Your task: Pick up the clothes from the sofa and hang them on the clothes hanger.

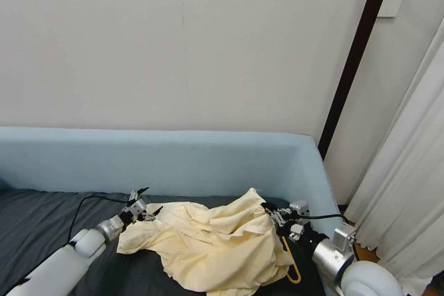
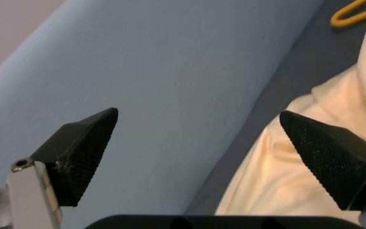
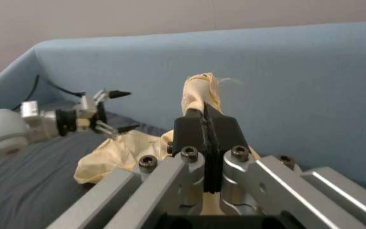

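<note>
Fingers (image 3: 192, 132) of the right gripper (image 3: 207, 115) are pressed together on a fold of the cream garment (image 1: 215, 240), and this fold stands up as a small peak above the pile. In the head view the right gripper (image 1: 276, 216) sits at the right end of the garment, close to the corner of the sofa (image 1: 173, 157). The rest of the garment lies crumpled on the dark seat (image 1: 41, 220), just below the light blue backrest.

The left gripper (image 1: 146, 202) is at the other end of the garment. Its fingers (image 2: 81, 152) are spread wide and hold nothing; one of them is just beside the cloth edge, the other is in front of the backrest. I cannot tell if any finger touches the cloth.

A yellow loop (image 1: 292, 270) shows from under the garment near the right arm. It may be part of a hanger, but too little of it is visible to be sure.

I judge that the step in hand is the pick-up: one end is gripped and the second end is not yet taken. The next move calls for the left fingers to go down around a free edge and close on it, so that both arms can raise the garment and spread it. A thick fold would be easier to catch than a flat layer.
</note>
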